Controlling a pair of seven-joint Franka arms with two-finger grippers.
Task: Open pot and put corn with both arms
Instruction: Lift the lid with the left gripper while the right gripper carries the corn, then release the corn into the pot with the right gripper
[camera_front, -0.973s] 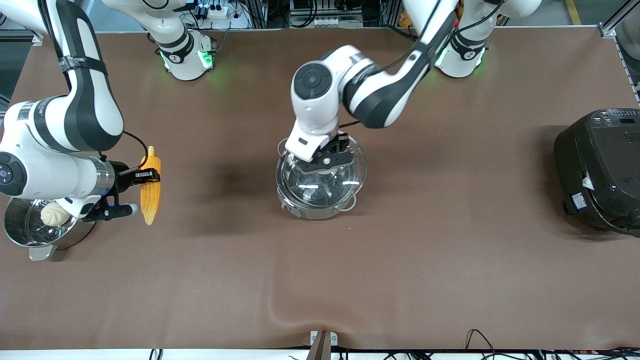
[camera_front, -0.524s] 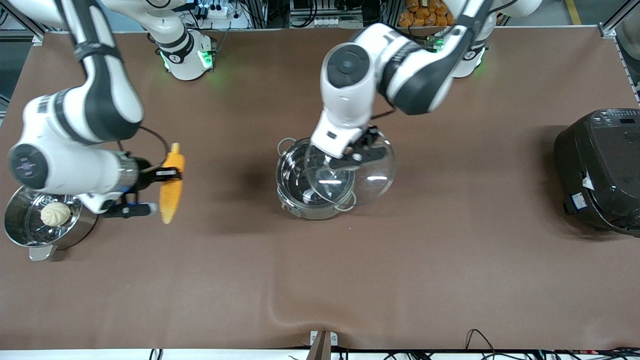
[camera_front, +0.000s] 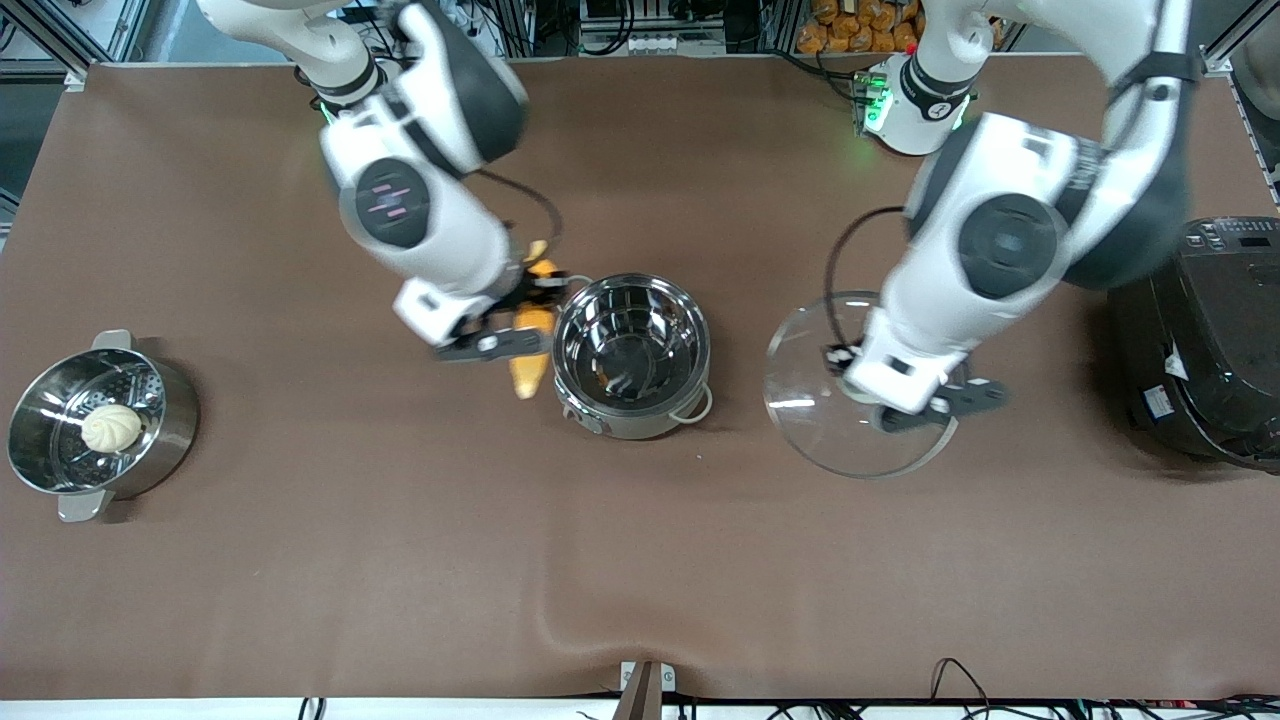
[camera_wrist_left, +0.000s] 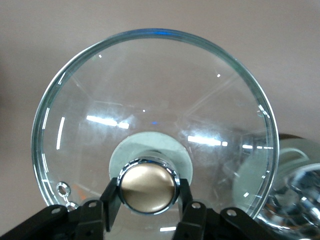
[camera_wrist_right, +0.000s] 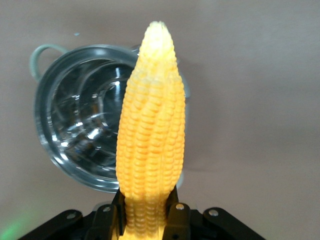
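The steel pot (camera_front: 630, 355) stands open and empty at the table's middle. It also shows in the right wrist view (camera_wrist_right: 80, 120) and at the edge of the left wrist view (camera_wrist_left: 300, 195). My left gripper (camera_front: 880, 390) is shut on the copper knob (camera_wrist_left: 147, 186) of the glass lid (camera_front: 810, 400) and holds the lid over bare table, toward the left arm's end. In the left wrist view the gripper (camera_wrist_left: 147, 192) clamps the knob from both sides. My right gripper (camera_front: 525, 310) is shut on the yellow corn (camera_front: 527, 350), just beside the pot's rim. In the right wrist view the gripper (camera_wrist_right: 146, 212) grips the corn (camera_wrist_right: 152, 130) at its thick end.
A steamer pot (camera_front: 60, 480) with a white bun (camera_front: 110, 428) stands at the right arm's end. A big black rice cooker (camera_front: 1200, 330) stands at the left arm's end, close to the left arm's elbow.
The left arm lifted the lid off the pot and carried it toward the left arm's end. The right arm carried the corn from beside the steamer pot to the pot's rim.
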